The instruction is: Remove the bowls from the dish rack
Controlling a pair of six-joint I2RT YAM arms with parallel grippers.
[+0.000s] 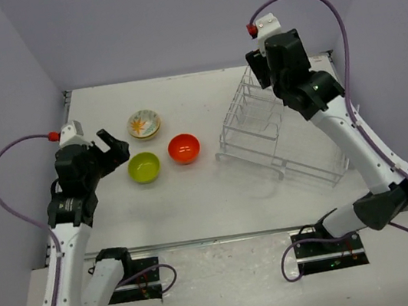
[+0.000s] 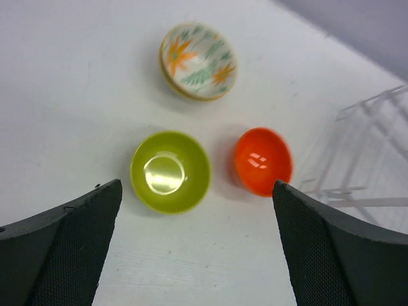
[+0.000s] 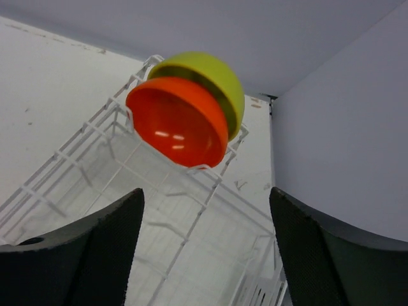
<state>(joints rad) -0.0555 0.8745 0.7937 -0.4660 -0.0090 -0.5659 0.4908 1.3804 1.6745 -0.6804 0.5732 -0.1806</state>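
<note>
Bowls in dish rack, on edge, nested

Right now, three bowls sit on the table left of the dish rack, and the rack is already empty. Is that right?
Not quite. The dish rack is not empty: the right wrist view shows an orange-red bowl and a lime-green bowl behind it, both standing in the rack. The rest of the statement holds.

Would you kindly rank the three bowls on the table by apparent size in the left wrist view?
1. Green bowl and flowered bowl: about alike, so no ranking; the green one is nearer the camera.
2. Orange bowl: looks smallest.
</note>
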